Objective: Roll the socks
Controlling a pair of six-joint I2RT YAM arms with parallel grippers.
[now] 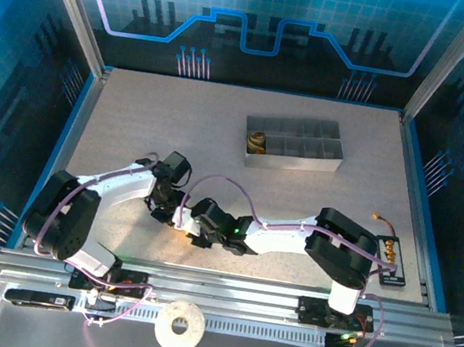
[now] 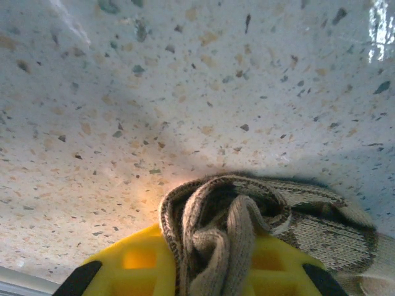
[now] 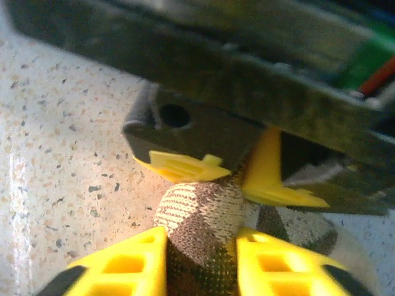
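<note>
Pinching the brown sock (image 3: 199, 213): left gripper (image 2: 207, 262) at the cuff, right gripper (image 3: 200, 256) on the check.

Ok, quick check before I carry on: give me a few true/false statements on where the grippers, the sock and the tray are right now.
1. The left gripper and the right gripper both grip the brown and tan sock. True.
2. The grey tray stands right beside the arm bases. False: it stands on the far part of the table, right of centre.
3. A small bundle lies in the tray's left end. True.
4. The grippers work far apart. False: they meet close together.
</note>
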